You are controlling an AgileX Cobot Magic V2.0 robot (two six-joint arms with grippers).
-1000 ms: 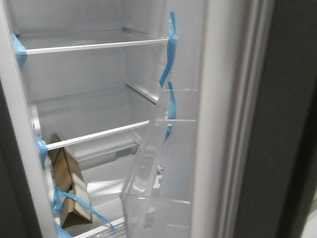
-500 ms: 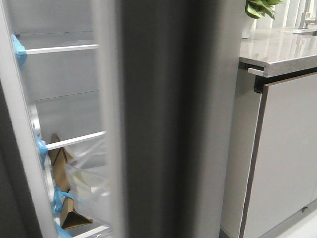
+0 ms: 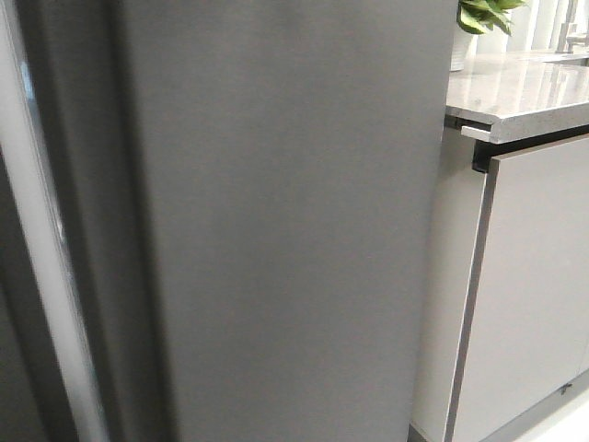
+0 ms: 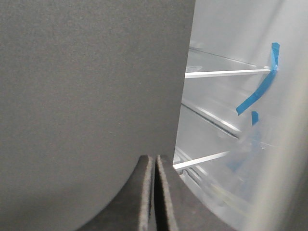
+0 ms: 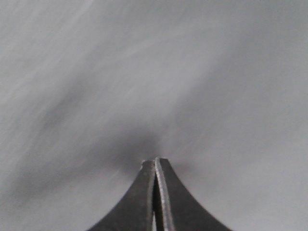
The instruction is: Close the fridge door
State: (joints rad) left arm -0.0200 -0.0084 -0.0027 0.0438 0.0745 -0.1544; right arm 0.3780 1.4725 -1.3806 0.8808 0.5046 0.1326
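Observation:
The fridge door (image 3: pixel 276 230) fills most of the front view with its matte dark grey outer face, blurred, and hides the fridge interior there. My right gripper (image 5: pixel 155 161) is shut and empty, its tips at or just off that grey face (image 5: pixel 144 72). My left gripper (image 4: pixel 155 159) is shut and empty in front of a matching dark grey panel (image 4: pixel 86 96). Past that panel the left wrist view shows the white interior with shelves (image 4: pixel 226 72) and blue tape (image 4: pixel 262 86), and the door's blurred pale edge (image 4: pixel 286 173). Neither gripper shows in the front view.
A white fridge frame strip (image 3: pixel 41 276) runs down the left of the door. To the right stand pale grey glossy cabinet doors (image 3: pixel 534 276) under a stone countertop (image 3: pixel 515 92), with a green plant (image 3: pixel 483 14) on it.
The door has swung across the front view from right to left. The open interior with its shelves, cardboard box and clear bin is now covered by the dark outer face.

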